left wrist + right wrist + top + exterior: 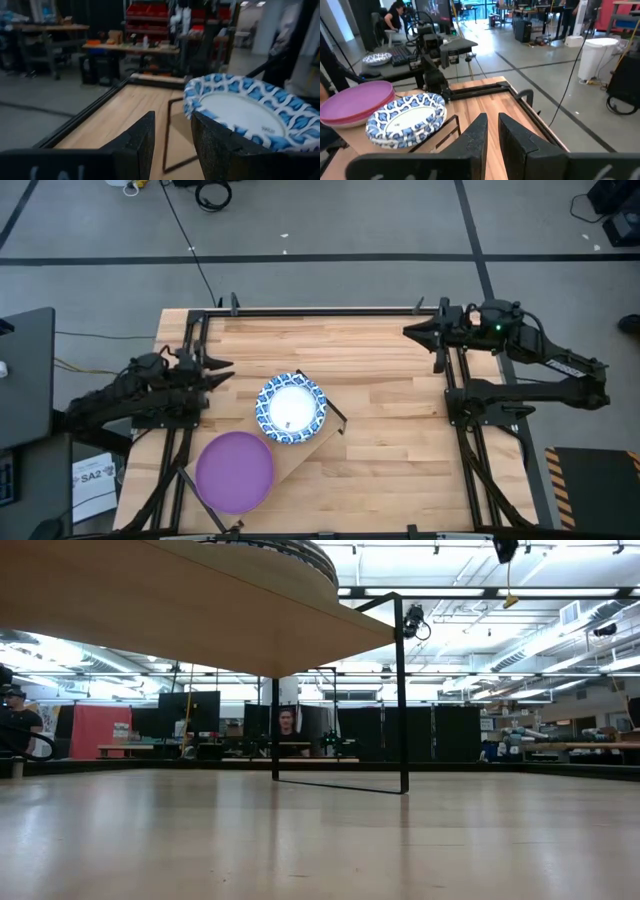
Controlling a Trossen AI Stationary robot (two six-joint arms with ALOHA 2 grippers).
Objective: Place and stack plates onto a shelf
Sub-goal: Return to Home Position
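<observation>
From above: blue-and-white plates (290,408) and purple plate (235,470) sit just beside each other on the shelf (306,456). The left gripper (222,370) and right gripper (412,332) are held clear. Low view: the shelf's underside fills the top of the picture. Wrist views: each gripper's fingers are narrowly parted and hold nothing.

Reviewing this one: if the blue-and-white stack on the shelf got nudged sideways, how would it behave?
The blue-and-white stack looks rigid, so it would likely slide, not flex. Stacked rims show, so upper plates might shift separately. It sits near the shelf end; pushed outward, it could fall.

The shelf (180,610) runs off the low view's left edge, hiding most of the plates (296,549).
</observation>
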